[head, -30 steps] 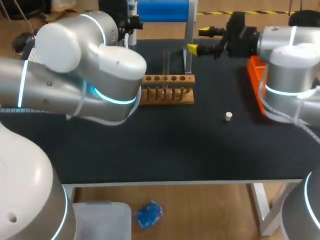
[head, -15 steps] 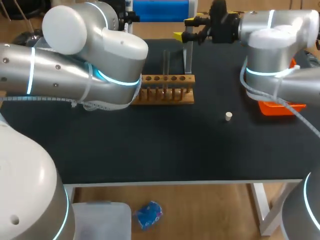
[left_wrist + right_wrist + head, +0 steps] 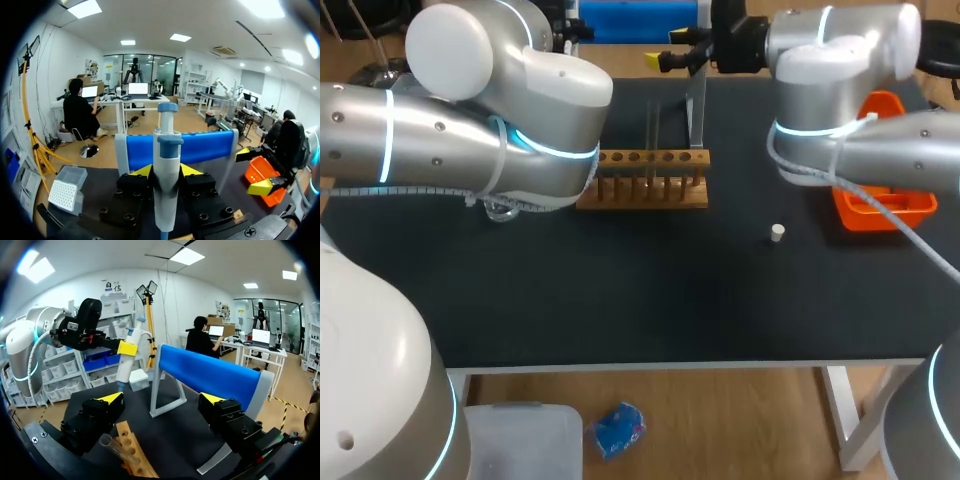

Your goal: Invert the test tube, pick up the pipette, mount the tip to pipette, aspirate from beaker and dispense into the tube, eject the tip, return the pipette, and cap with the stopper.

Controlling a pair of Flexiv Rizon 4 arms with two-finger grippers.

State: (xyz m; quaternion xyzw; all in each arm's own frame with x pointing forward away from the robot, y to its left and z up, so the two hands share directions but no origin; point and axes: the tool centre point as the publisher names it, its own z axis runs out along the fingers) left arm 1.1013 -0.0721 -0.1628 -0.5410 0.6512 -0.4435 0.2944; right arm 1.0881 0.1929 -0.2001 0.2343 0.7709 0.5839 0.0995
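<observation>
Grips the pipette (image 3: 166, 150) tight in the left gripper (image 3: 166, 171) at far left; holds the right gripper (image 3: 162, 398) released just beyond the racked test tube (image 3: 653, 125). Could topple the tube by sweeping low.

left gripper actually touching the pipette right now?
Touching. Left wrist view: the pipette sits clamped between both yellow tips of the left gripper, with no gap on either side.

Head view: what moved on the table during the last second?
The right arm swung toward the left arm's side along the far edge, uncovering the orange tray. The left arm shifted only slightly. The wooden rack, the glass tube in it and the stopper stayed put.
</observation>
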